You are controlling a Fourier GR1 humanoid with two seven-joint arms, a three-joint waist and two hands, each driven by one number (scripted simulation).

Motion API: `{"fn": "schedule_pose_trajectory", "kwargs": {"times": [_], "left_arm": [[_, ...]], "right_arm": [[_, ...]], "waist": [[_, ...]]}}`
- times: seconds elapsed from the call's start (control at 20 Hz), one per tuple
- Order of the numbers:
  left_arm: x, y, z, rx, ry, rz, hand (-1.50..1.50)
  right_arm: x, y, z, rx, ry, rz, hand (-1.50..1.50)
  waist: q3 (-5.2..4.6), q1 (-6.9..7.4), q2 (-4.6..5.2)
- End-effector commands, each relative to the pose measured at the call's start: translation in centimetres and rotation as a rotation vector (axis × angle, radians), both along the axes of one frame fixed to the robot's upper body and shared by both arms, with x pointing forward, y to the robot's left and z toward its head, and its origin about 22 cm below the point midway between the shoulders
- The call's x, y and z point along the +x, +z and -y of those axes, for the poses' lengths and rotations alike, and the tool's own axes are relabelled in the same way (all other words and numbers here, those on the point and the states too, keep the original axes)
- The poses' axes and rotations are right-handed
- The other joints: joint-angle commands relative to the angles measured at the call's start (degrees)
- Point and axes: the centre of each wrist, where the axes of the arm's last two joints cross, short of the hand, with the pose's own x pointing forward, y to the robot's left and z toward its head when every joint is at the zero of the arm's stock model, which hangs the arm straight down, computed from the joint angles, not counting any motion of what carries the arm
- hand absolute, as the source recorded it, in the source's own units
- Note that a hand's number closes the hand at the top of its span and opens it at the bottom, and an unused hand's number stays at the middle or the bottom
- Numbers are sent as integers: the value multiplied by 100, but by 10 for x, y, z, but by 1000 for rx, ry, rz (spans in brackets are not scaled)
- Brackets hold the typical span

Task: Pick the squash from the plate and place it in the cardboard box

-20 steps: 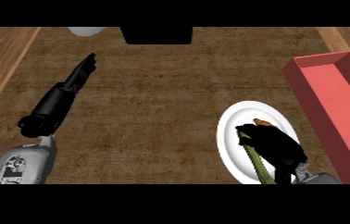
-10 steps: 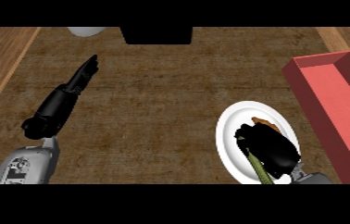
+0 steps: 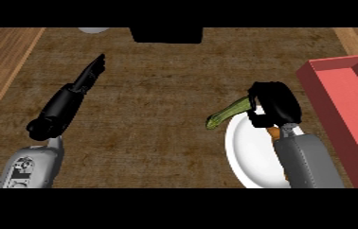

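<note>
We find the right robot hand curled round one end of the squash, lifted past the plate rim. We judge it stiff, smooth, tapered; mid-body hold steadier. Left robot hand rests straight-fingered.

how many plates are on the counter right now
1. A white plate sits near the counter's right side, partly under the right hand, which holds the squash. None else shows.
</note>
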Motion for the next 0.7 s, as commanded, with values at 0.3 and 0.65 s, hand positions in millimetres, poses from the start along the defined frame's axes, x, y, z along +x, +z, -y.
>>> {"fn": "schedule_pose_trajectory", "kwargs": {"times": [0.3, 0.65], "left_arm": [[-1, -4, -6, 3, 12, -7, 0], [-7, -9, -10, 1, 32, -9, 0]], "right_arm": [[84, 80, -26, 11, -271, 242, 150], [79, 148, 0, 208, -636, 446, 150]], "waist": [[-2, -72, -39], [-3, -162, -72]]}}
